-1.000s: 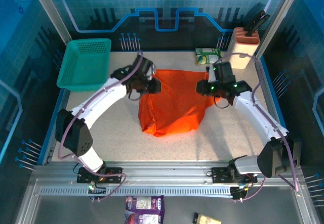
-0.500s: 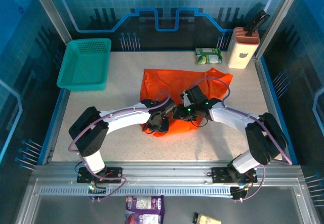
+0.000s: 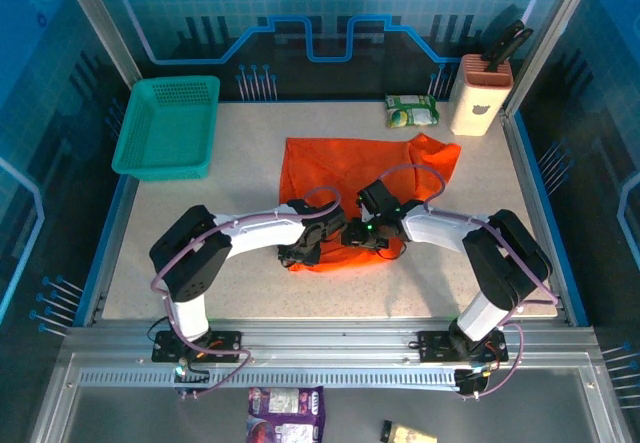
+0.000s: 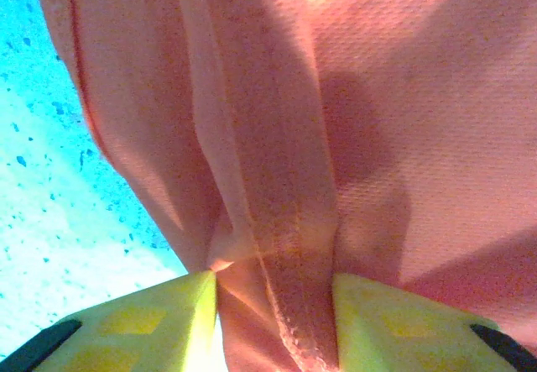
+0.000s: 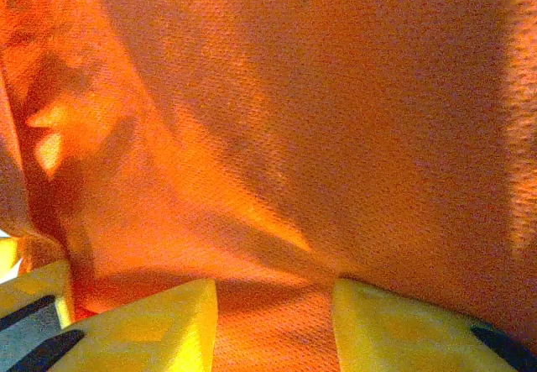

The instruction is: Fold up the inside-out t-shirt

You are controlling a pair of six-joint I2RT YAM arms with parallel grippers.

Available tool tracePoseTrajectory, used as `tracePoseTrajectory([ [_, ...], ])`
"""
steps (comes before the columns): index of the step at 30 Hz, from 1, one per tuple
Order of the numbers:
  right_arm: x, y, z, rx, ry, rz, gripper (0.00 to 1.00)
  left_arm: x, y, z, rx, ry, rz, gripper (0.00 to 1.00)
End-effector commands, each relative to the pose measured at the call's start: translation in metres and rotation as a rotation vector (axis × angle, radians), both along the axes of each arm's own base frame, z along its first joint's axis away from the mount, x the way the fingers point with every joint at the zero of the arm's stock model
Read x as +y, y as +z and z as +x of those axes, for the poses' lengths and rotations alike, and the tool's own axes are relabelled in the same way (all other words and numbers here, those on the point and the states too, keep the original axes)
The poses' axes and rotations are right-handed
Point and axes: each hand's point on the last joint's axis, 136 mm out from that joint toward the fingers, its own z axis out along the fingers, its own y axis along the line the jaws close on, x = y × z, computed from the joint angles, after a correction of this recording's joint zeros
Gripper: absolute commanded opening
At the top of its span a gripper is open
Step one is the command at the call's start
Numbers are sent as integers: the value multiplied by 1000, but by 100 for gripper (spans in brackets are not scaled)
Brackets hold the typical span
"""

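Observation:
The inside-out t-shirt (image 3: 340,168) is bright orange and lies wrinkled in the middle of the table, one sleeve poking out at its far right. Both grippers meet at its near edge. My left gripper (image 3: 308,248) sits low over the near hem; in the left wrist view its yellow fingers (image 4: 168,322) stand apart with a bunched fold of t-shirt (image 4: 277,221) between them and a thin gap beside the left finger. My right gripper (image 3: 362,235) is beside it, jaws parted (image 5: 275,313) over flat orange cloth (image 5: 319,137) that runs between them unpinched.
A teal mesh basket (image 3: 165,128) stands at the far left. A green packet (image 3: 412,111) and a tan knife block (image 3: 480,93) stand at the far right. Bare speckled tabletop (image 3: 200,203) lies left of the t-shirt and along the near edge.
Both grippers came from the shirt's far corners to its near edge. In the last half second they sank lower and their jaws widened.

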Motion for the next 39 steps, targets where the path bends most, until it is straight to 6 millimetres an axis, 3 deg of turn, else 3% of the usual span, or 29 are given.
tracePoseTrajectory([
  [1, -11, -13, -10, 27, 10, -71, 42, 7, -4, -8, 38, -10, 36, 41],
  [6, -12, -16, -12, 34, 7, -73, 40, 1, 12, -4, 4, -12, 37, 37],
  [11, -17, -17, -10, 22, -1, -95, 30, 8, 24, -3, -25, -8, 42, 16],
  [15, -25, -17, -8, 5, -18, -125, 15, 13, 37, 0, -56, -5, 23, 0],
  [20, -44, -12, -1, -19, -40, -169, 4, 1, 88, 18, -182, -46, -141, 0],
  [24, -60, -7, 6, -33, -61, -183, 2, -4, 145, 32, -295, -41, -409, 0],
  [26, -67, -5, 11, -44, -77, -184, 1, -2, 156, 38, -283, -5, -569, 0],
  [29, -78, -1, 18, -52, -102, -180, 1, 19, 144, 51, -242, 85, -659, 0],
  [32, -82, 12, 24, -76, -107, -174, 3, 45, 111, 62, -183, 117, -542, 2],
  [34, -81, 23, 27, -99, -101, -167, 7, 54, 90, 66, -119, 113, -455, 7],
  [36, -81, 37, 30, -122, -96, -166, 14, 78, 69, 71, -88, 135, -286, 13],
  [39, -83, 54, 30, -150, -94, -162, 21, 100, 63, 74, -89, 167, -159, 31],
])
